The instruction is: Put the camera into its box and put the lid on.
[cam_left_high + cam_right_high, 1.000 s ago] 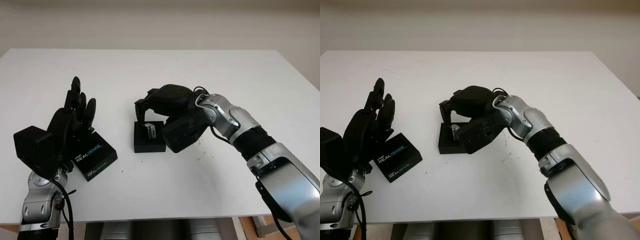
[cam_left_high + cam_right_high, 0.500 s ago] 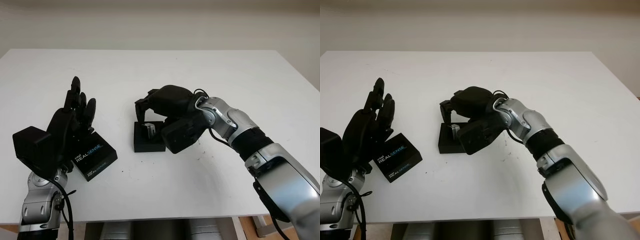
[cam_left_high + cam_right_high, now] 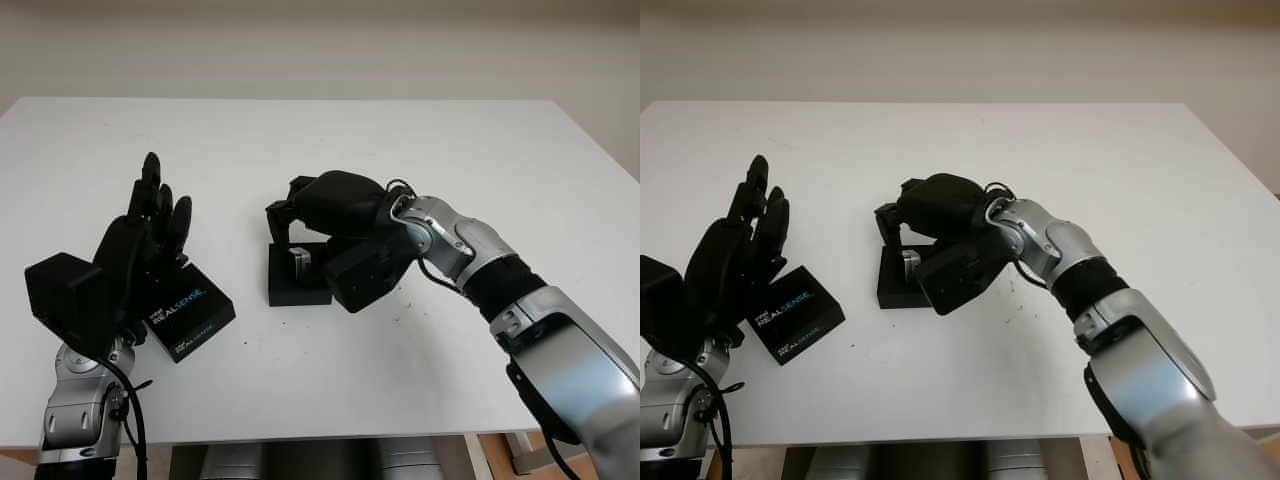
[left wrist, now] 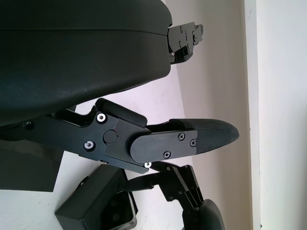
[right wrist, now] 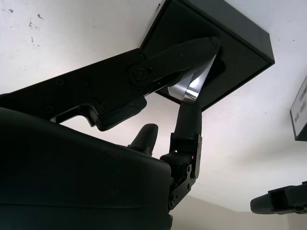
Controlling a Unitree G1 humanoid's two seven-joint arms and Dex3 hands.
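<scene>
Looks like a lab or test room: plain white table (image 3: 300, 140) against a bare off-white wall (image 3: 320, 45), nothing domestic around. Only props are a black box (image 3: 298, 275) under the right hand (image 3: 335, 205) and a "REALSENSE" lid (image 3: 188, 310) beside the left hand (image 3: 140, 240).

Box (image 3: 298, 275) is sitting mid-table (image 3: 400, 150), camera (image 3: 302, 260) sitting inside it. Right hand (image 3: 335, 215) is hanging over the box from the right and behind, fingers (image 5: 189, 55) pinching the camera. Lid (image 3: 185, 310) is lying well left of the box, slightly nearer the robot. Left hand (image 3: 140, 240) is hovering open above the lid's left end.
</scene>
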